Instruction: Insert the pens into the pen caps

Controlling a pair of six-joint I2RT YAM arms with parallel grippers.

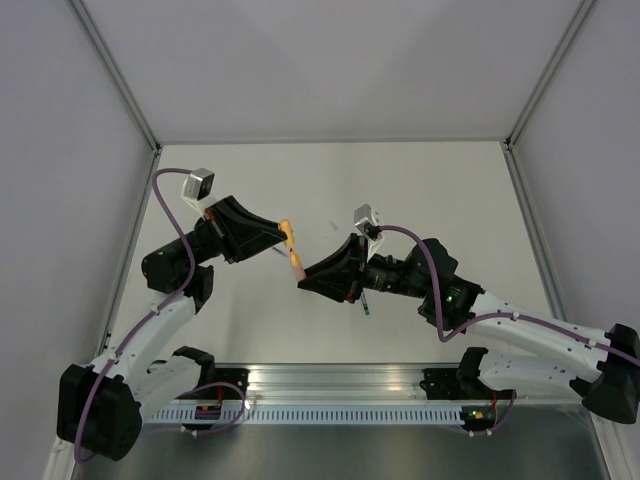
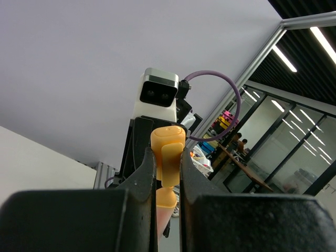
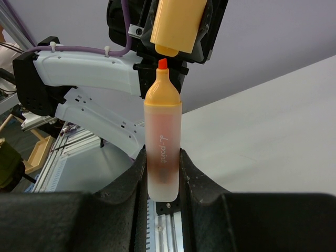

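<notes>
Item: orange pen (image 3: 163,142). The right gripper (image 3: 163,170) is clamping its lower barrel, fingers pressing both sides, leaving the red-orange tip bare and aiming at 12 o'clock.

Item: orange-yellow cap (image 3: 177,23). The left gripper (image 2: 168,157) is pinching it firmly, mouth facing the tip and just apart, seemingly lining up for insertion.

The barrel is showing pale, translucent, lettered.

The dark pen (image 1: 366,304) is lying on the table (image 1: 450,190), at 6 o'clock beneath the right wrist.

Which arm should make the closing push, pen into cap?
Right, probably: the right gripper holds the orange pen, tip just short of the mouth of the orange cap in the left gripper, gap plain in its view.
</notes>
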